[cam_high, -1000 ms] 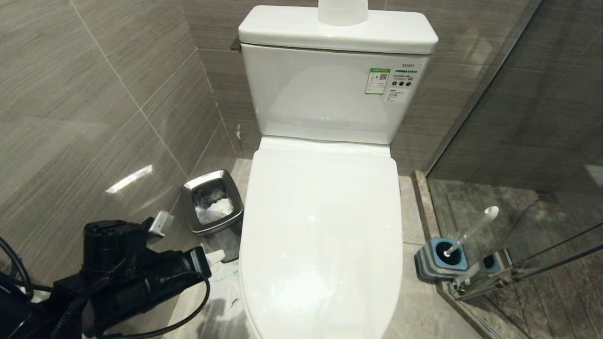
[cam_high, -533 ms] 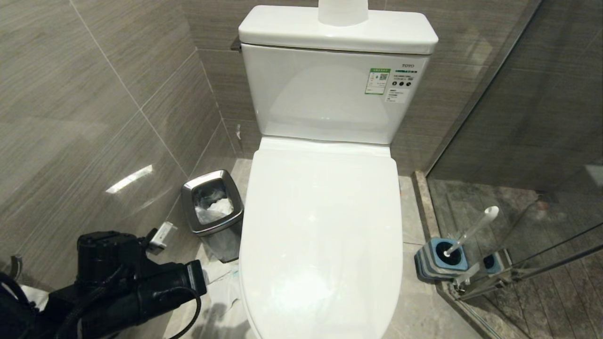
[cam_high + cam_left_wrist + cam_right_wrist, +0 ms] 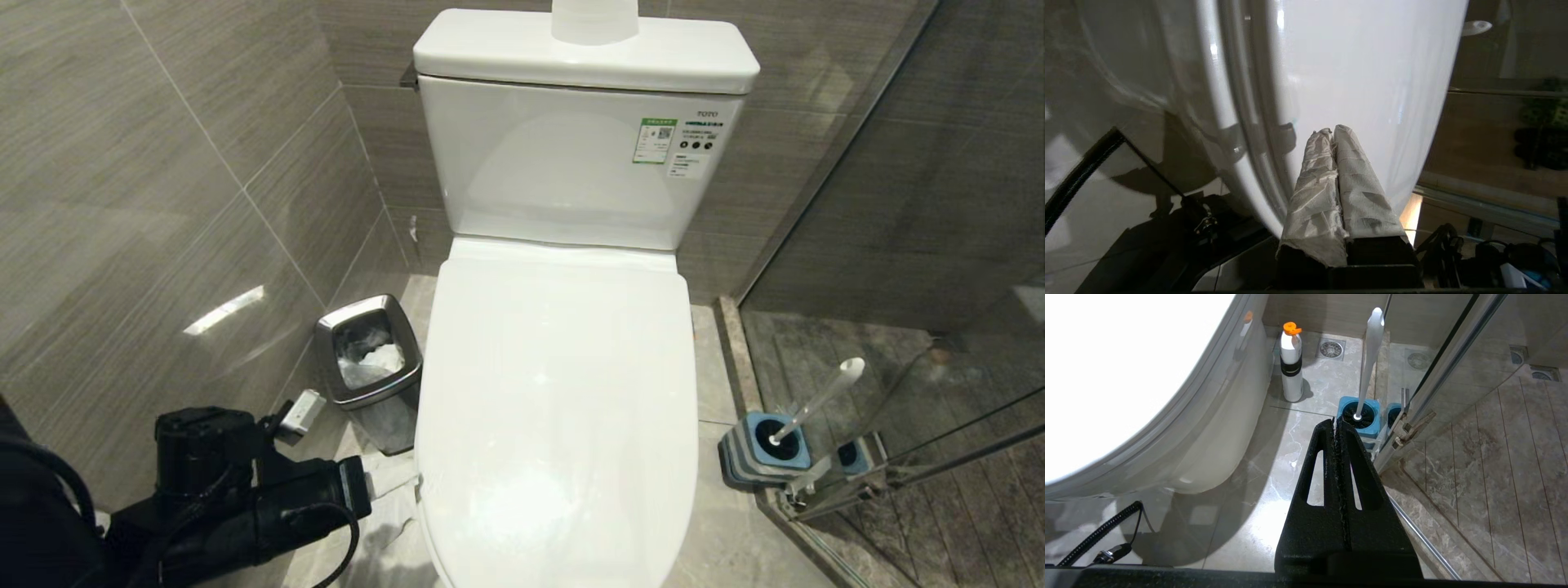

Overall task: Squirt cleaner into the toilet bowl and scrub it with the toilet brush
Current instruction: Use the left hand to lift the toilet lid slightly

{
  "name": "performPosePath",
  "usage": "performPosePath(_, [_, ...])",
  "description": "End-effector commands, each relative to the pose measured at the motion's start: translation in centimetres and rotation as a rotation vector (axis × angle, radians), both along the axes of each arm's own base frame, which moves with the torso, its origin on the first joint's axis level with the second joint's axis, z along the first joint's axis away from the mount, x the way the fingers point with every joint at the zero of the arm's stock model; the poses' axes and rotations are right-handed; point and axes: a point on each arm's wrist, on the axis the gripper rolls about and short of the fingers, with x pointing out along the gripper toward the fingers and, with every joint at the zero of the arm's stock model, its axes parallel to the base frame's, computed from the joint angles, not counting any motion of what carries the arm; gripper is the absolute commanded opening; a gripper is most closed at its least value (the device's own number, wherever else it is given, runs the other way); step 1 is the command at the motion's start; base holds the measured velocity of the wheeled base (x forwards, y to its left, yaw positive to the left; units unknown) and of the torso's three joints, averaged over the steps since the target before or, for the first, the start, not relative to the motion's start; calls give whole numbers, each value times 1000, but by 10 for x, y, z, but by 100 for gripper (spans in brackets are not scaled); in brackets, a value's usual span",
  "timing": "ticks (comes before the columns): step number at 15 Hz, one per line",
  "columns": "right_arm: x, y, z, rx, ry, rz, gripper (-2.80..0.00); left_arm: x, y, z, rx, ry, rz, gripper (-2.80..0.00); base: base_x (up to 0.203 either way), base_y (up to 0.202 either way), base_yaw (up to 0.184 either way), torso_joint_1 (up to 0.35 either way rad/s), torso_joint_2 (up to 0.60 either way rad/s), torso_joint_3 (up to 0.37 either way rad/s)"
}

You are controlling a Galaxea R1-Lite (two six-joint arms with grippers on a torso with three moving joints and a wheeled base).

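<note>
Currently, by view.

Head view, toilet bowl (image 3: 555, 392): centre of scene, lid down flat over the seat, basin hidden. Tank at the far side against the wall.
Head view, left gripper (image 3: 384, 488): near left, low, fingers wrapped in white, tips just beside the lid's left edge. Contact cannot be told here.
Head view, toilet brush (image 3: 816, 400): far right on the floor, head sunk in the blue-topped holder (image 3: 763, 447), handle leaning up and to the right, next to the glass shower door (image 3: 898, 343).
Head view, steel waste bin (image 3: 369, 353): on the floor left of the toilet, beyond the left gripper.

Left wrist view, left gripper (image 3: 1336, 130): jaws pressed together, gripping nothing, pointing at the lid rim, which curves across just ahead of the tips.

Right wrist view, right gripper (image 3: 1336, 424): fingers closed on nothing, hanging near right above the floor, not seen in the head view.
Right wrist view, toilet brush (image 3: 1370, 355): straight ahead of the right gripper, long axis near upright, in its holder.
Right wrist view, cleaner bottle (image 3: 1291, 363): white, orange cap, upright on the floor by the toilet's base, left of the brush.

Key relation: lid edge lies right of the left gripper, so the left arm seems the one to lift it; brush and bottle lie nearer the right arm.
</note>
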Motion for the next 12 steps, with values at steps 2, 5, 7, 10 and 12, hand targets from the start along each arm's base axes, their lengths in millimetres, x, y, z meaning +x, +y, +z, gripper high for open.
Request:
performPosePath(2, [0, 0, 0, 0, 2, 0, -280, -3, -1, -5, -32, 3, -67, -280, 0, 0, 0, 0, 0, 0])
performPosePath(5, [0, 0, 0, 0, 2, 0, -280, -12, 16, -4, -50, -24, -25, -280, 0, 0, 0, 0, 0, 0])
performPosePath(7, [0, 0, 0, 0, 2, 0, -280, -8, 34, -7, -71, -13, 3, -280, 0, 0, 0, 0, 0, 0])
performPosePath(10, [0, 0, 0, 0, 2, 0, -280, -6, 66, -10, -124, 6, 24, -280, 0, 0, 0, 0, 0, 0])
performPosePath(12, [0, 0, 0, 0, 2, 0, -280, -8, 89, -10, -183, 8, 9, -280, 0, 0, 0, 0, 0, 0])
